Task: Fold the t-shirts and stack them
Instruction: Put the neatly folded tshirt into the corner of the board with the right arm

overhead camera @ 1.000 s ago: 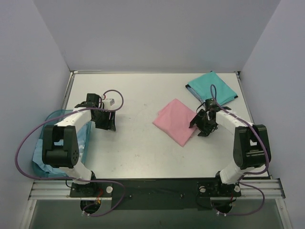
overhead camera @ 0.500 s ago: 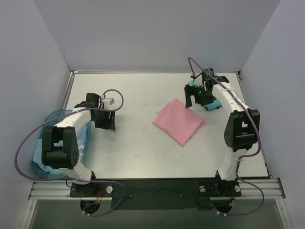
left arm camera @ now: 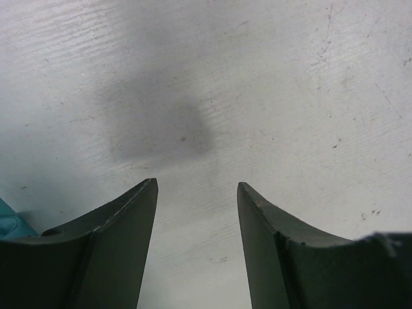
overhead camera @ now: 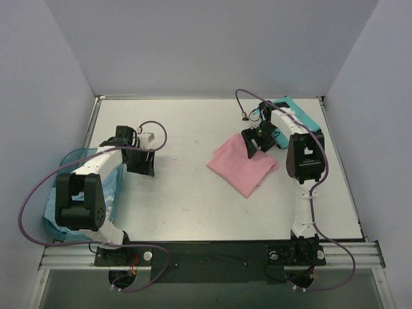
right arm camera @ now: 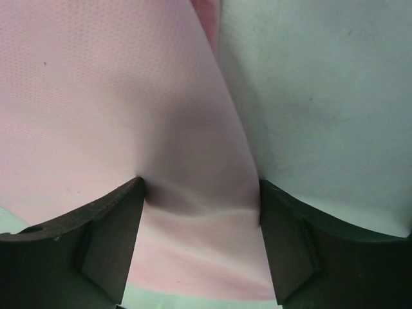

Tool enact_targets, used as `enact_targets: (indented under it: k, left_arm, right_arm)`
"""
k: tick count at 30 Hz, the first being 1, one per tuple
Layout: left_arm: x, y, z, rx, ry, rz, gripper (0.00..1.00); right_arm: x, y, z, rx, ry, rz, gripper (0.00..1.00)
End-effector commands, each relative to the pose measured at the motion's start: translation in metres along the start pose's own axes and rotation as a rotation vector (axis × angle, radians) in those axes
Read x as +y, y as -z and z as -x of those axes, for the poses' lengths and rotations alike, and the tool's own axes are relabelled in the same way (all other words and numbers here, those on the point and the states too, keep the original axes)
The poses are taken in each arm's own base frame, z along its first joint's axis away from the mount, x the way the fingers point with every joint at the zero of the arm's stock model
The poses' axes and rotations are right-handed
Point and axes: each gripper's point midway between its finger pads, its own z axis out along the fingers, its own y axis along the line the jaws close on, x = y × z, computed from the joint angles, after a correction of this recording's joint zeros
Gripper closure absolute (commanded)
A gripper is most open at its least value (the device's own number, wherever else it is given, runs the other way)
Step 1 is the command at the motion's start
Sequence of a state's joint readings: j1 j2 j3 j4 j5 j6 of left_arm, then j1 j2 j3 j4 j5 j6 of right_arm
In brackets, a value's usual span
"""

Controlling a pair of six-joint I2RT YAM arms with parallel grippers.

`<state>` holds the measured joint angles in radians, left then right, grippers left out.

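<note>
Right gripper: You have its fingers spread wide and set low on the light pink t-shirt. A shallow ridge of cloth lies between them, and nothing is pinched yet.
Left gripper: It is likewise spread and holds nothing. It hangs over bare table near the blue plastic basket.
Light pink t-shirt: It is folded flat, lying right of the table's centre. Your right gripper is at its far corner.
Teal t-shirt: It looks folded and lies at the far right of the table, just beyond the pink one.
Pale blue t-shirt: It is bunched in the basket at the left edge and appears unfolded.
Done, as judged: Two shirts are folded.
Left, as judged: Neither folded shirt is stacked on the other. The blue shirt has yet to come out, be folded and join the pile.
Hidden: The right arm covers much of the teal shirt, so you cannot tell whether it touches the pink one. Most of the blue shirt sits behind the left arm and the basket wall.
</note>
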<state>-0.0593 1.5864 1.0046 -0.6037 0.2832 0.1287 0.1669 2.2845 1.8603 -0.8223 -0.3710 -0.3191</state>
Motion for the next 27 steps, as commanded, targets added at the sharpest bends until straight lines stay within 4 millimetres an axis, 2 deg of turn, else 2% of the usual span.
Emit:
enact_targets:
  k: [1, 2, 5, 6, 7, 8, 11, 16, 23, 27]
  left_arm:
    - [0.001, 0.007, 0.006, -0.026, -0.032, 0.016, 0.37]
    - [0.001, 0.007, 0.007, -0.028, -0.032, 0.017, 0.37]
    - [0.001, 0.007, 0.009, -0.026, -0.033, 0.017, 0.37]
    - [0.001, 0.007, 0.008, -0.023, -0.032, 0.016, 0.37]
    - [0.001, 0.007, 0.009, -0.024, -0.032, 0.018, 0.37]
    - [0.001, 0.007, 0.008, -0.023, -0.035, 0.018, 0.37]
    - [0.002, 0.007, 0.006, -0.019, -0.037, 0.022, 0.37]
    - [0.004, 0.004, 0.005, -0.011, -0.038, 0.027, 0.37]
    - [0.007, 0.002, 0.010, -0.004, -0.035, 0.033, 0.37]
    - [0.007, 0.001, 0.009, 0.004, -0.035, 0.036, 0.38]
  right_arm:
    - [0.022, -0.006, -0.032, 0.126, 0.050, 0.070, 0.42]
    - [0.023, -0.007, -0.032, 0.131, 0.060, 0.066, 0.52]
    - [0.027, -0.008, -0.029, 0.141, 0.068, 0.066, 0.68]
    - [0.029, -0.008, -0.030, 0.146, 0.067, 0.074, 0.79]
    - [0.029, -0.006, -0.029, 0.150, 0.063, 0.075, 0.85]
    - [0.027, -0.005, -0.028, 0.150, 0.061, 0.067, 1.00]
    - [0.018, 0.009, -0.016, 0.102, 0.048, 0.028, 1.00]
    - [-0.026, 0.052, 0.012, 0.008, 0.034, -0.187, 1.00]
    - [-0.084, 0.090, 0.032, -0.043, -0.006, -0.487, 1.00]
    - [-0.105, 0.113, 0.050, -0.105, -0.044, -0.617, 1.00]
